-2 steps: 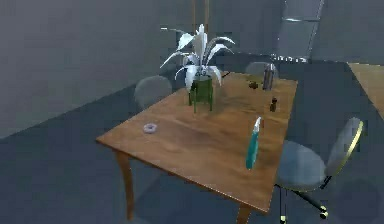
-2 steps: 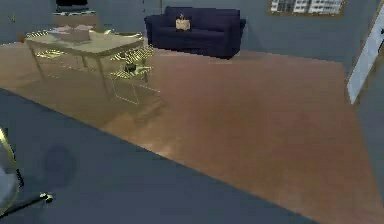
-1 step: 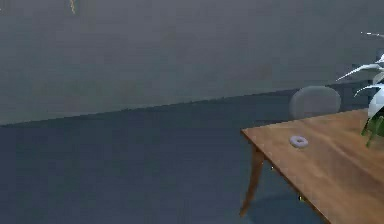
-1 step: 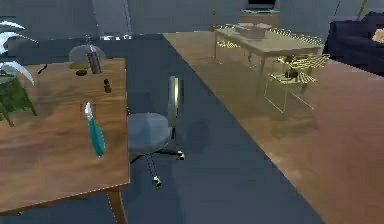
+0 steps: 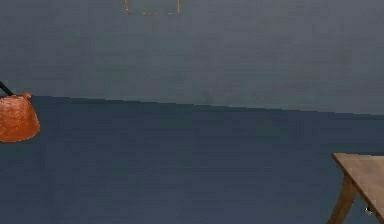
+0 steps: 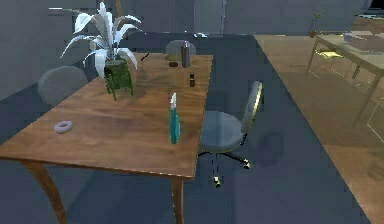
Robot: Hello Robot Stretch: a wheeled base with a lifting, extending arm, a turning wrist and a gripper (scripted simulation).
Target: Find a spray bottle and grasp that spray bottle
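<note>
A slim teal spray bottle (image 6: 173,118) stands upright on the wooden table (image 6: 110,125), close to the table's long edge on the side where the office chair (image 6: 225,130) is drawn up. There is bare wood all round it.

Expect light, stiff plastic, smooth and somewhat slippery. It is tall for its narrow foot, so a sideways nudge could tip it. How full it is, and so how heavy, you cannot judge from here. Your best hold is probably the straight body below the pale head, taken across its narrow width. The head and trigger may give or turn under pressure.

What the gripper's fingers are doing, you cannot tell.

Toward the table's far end stand a potted plant (image 6: 108,55) and a small dark bottle (image 6: 190,76). A pale ring (image 6: 64,126) lies near the table's opposite long edge, well apart from the spray bottle.

The spray bottle's trigger and nozzle are too small to make out, so which way it faces is unclear. The table's near legs run off the bottom edge of the arm side view.

In the forward view a wooden corner (image 5: 362,172) juts in at the lower right. It may belong to the same table, though you cannot confirm it. Well apart from that corner, across bare floor, an orange rounded thing (image 5: 18,118) is cut off at the edge, and what it is stays unclear.
</note>
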